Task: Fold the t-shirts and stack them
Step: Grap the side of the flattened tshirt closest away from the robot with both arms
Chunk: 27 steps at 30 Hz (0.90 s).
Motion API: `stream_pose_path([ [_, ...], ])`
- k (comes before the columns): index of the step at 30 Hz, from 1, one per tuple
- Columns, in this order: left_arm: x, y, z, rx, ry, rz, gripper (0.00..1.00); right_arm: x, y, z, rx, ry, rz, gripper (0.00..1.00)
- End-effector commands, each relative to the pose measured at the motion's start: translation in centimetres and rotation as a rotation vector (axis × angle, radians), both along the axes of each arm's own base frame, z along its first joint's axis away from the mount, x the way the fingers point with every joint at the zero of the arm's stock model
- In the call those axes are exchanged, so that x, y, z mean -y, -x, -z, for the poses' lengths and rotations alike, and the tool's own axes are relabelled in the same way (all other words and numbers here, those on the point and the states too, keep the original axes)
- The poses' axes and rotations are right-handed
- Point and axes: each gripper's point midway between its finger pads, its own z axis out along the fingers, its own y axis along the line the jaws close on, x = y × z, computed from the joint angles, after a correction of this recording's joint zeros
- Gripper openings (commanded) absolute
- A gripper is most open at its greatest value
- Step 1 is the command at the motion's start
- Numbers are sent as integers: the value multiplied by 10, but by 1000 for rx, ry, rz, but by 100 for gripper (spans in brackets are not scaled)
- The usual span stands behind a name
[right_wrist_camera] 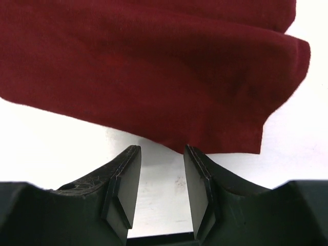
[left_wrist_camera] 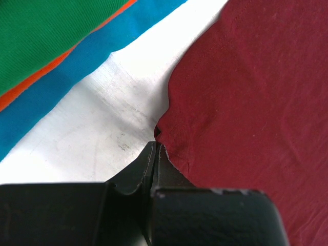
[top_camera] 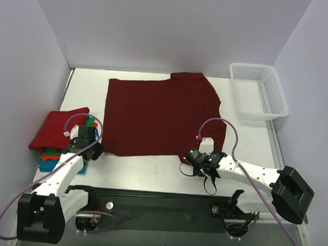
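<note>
Over at the left edge of the bench (top_camera: 151, 169), a folded stack (top_camera: 57, 137) of t-shirts is sitting: a red t-shirt (top_camera: 57, 128) is lying on top, with a green t-shirt (top_camera: 89, 121), an orange t-shirt (top_camera: 51, 157) and a blue t-shirt (top_camera: 48, 165) peeking out beneath it. The left wrist view is catching the same green (left_wrist_camera: 41, 36), orange (left_wrist_camera: 31, 84) and blue (left_wrist_camera: 77, 66) layers running diagonally beside a strip of bare bench.

Just right of the stack, the left pincer (top_camera: 99, 150) is reaching to the near left corner of the maroon t-shirt (top_camera: 161, 115). Its fingers are pressing together with no gap between them (left_wrist_camera: 155, 149), and the cloth (left_wrist_camera: 256, 102) is puckering right at their tips, so it appears to be nipping that corner.

The maroon t-shirt is lying spread flat across the middle of the bench, one sleeve showing at the far edge and its near hem running between the two arms.

Further right, the right pincer (top_camera: 198, 157) is hovering low at the shirt's near right corner. Its fingers (right_wrist_camera: 125, 174) are standing apart (right_wrist_camera: 161, 151), gripping nothing, with the hem of the shirt (right_wrist_camera: 154, 66) lying just ahead of the tips and bare bench showing between them.

At the far right corner, a white mesh basket (top_camera: 252, 66) is sitting well apart from the cloth.
</note>
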Motion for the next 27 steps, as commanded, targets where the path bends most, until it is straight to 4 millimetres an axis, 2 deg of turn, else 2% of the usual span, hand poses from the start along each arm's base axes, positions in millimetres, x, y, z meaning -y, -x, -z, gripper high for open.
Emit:
stream_pose_path([
  [1,3,-18,-22,82,4,19,0,2,-8,-1,16,4,20,39],
  [8,4,-18,-23,84,6,24,0,4,-19,2,-2,-8,47,35],
  [13,5,-20,-25,87,7,29,0,3,-19,1,-27,-28,28,11],
  [16,5,-20,-28,92,6,33,0,1,-18,-11,-22,-56,13,2],
  [18,4,-21,-30,95,2,35,0,-5,-22,-31,6,-98,-21,0],
  [23,4,-22,-36,105,-1,40,0,-8,-18,-68,14,-166,-74,0],
  [27,3,-22,-38,106,-6,42,0,-10,-14,-83,6,-215,-103,0],
])
